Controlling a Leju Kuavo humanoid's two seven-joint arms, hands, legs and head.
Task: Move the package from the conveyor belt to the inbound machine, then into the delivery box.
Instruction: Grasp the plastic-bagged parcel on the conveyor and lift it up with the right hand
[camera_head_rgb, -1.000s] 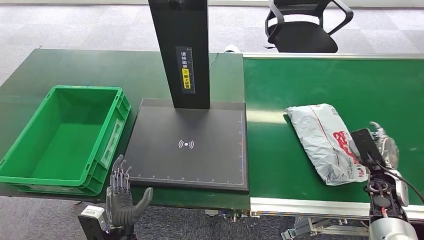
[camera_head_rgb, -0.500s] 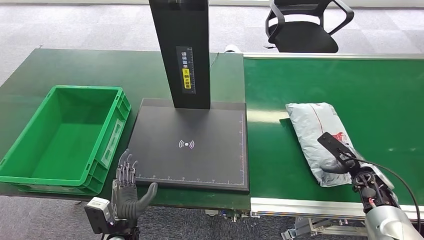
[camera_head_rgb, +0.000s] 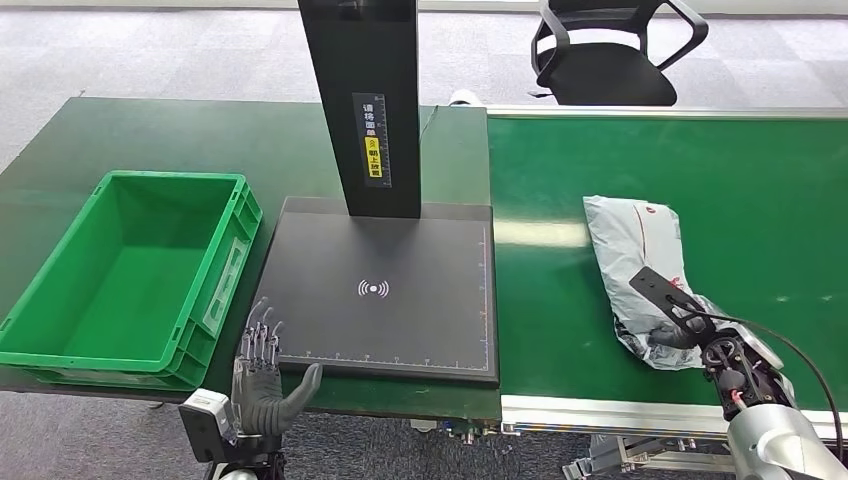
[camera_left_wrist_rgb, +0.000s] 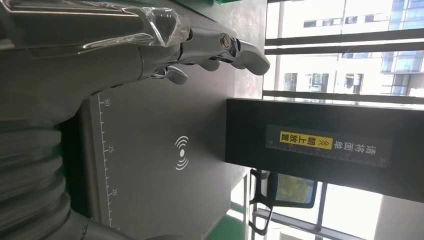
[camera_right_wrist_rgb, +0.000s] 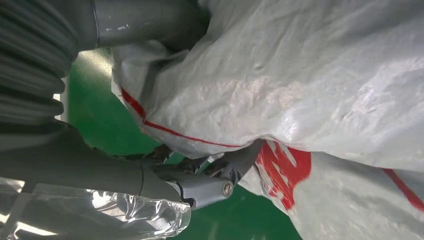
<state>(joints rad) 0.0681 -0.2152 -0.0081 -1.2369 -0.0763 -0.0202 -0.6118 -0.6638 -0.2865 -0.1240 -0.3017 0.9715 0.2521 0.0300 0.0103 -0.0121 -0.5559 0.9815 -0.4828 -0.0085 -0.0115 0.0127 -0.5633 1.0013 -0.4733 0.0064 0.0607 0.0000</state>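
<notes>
Grey package (camera_head_rgb: 640, 262), red printing unreadable, lying on the green conveyor belt (camera_head_rgb: 760, 190) at right; right hand (camera_head_rgb: 690, 325) gripping its near end. Left hand (camera_head_rgb: 263, 378) hovering spread, holding nothing, near the inbound machine (camera_head_rgb: 380, 290), whose column label bears yellow-strip Chinese characters.

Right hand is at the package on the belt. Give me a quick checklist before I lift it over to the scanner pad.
1. Right hand on the package: ok, thumb and fingers either side of its near end.
2. Grip firm enough to lift: cannot tell.
3. Package off the conveyor belt: not ok, it lies on it.
4. Inbound machine's pad free: ok.
5. Left hand out of the path: ok, open, by the pad's near corner.
6. Delivery box empty: ok.
</notes>
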